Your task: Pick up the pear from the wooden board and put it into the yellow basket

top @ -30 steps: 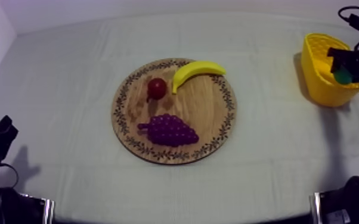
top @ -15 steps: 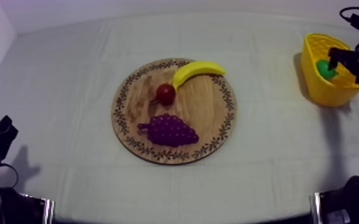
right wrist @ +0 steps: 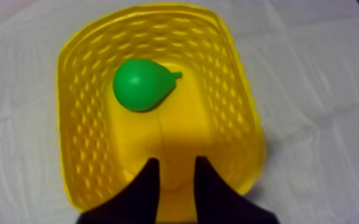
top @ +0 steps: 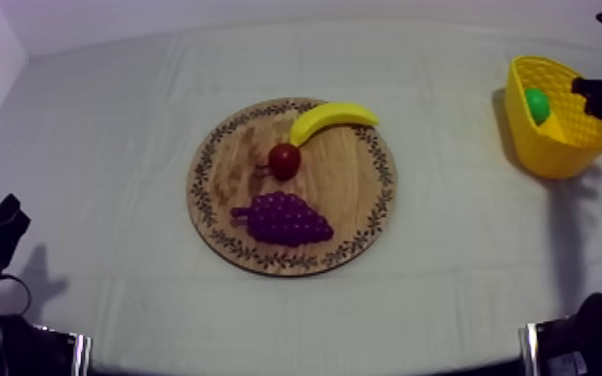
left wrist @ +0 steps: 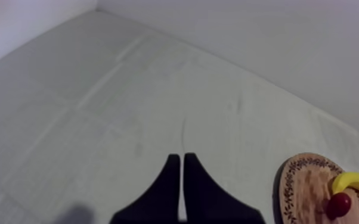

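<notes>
Top view: pear point(top: 536, 104) now released into yellow basket point(top: 562, 160); right hand point(right wrist: 176, 162) closing.

You have soft, even light; the yellow basket point(top: 555, 155) throws a faint shadow onto the cloth point(top: 115, 150).

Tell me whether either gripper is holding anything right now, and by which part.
Nothing is held. The right gripper is only partly open over the basket, with the pear lying loose inside it; the left gripper is shut on nothing.
</notes>
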